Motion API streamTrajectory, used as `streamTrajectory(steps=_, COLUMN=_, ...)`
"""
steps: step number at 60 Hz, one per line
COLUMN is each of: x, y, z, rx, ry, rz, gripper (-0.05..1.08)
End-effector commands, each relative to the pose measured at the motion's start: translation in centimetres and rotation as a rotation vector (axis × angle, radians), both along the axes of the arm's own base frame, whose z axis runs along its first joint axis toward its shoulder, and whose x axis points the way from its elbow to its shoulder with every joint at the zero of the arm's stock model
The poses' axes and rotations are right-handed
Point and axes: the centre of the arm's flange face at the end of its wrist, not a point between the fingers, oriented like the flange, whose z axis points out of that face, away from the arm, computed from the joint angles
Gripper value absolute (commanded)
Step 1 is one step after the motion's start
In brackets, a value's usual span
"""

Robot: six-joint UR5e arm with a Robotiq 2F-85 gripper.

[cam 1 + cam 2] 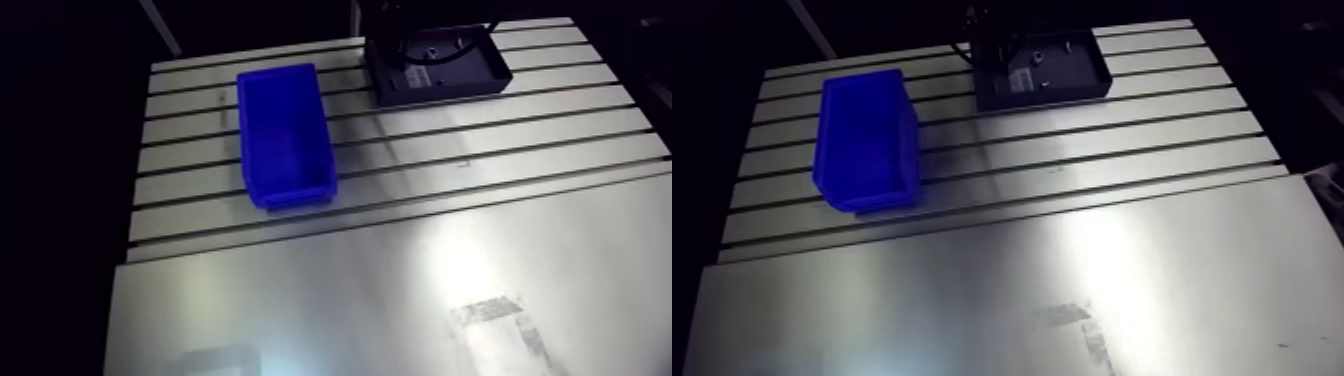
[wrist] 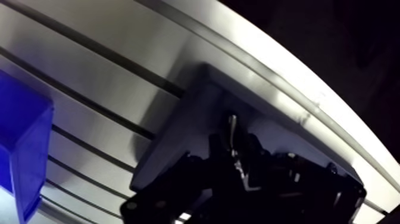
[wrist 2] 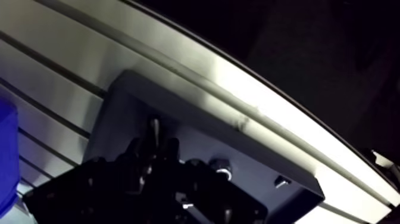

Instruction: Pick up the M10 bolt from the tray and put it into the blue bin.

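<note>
The tool (image 3: 153,146) hangs low inside the tray (image 3: 178,101), which sits at the far edge of the bench (image 1: 450,150). In the wrist view a slim, pale bolt (image 3: 155,127) shows right at the tool's dark tip. Its long axis runs straight on from the tool: one end points toward the tray's far wall and the other is lost in the tool's shadow. That part is too dark to tell whether the tool is clamped on the bolt or merely open around it. On the tray floor beside the tool lie a shiny nut (image 3: 223,173) and, further along, a smaller piece (image 3: 280,180). The bin (image 1: 295,192) stands on the bench well apart from the tray, its long side crossing the slots
</note>
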Motion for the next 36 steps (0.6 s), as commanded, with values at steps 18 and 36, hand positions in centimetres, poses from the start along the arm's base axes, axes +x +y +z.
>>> streamTrajectory(steps=18, x=0.07, y=-0.08, z=-0.09, rx=0.001, ry=-0.002, rz=0.005, gripper=0.83)
streamTrajectory(steps=36, x=0.0, y=0.13, z=0.45, rx=0.001, ry=0.001, rz=0.004, gripper=0.99)
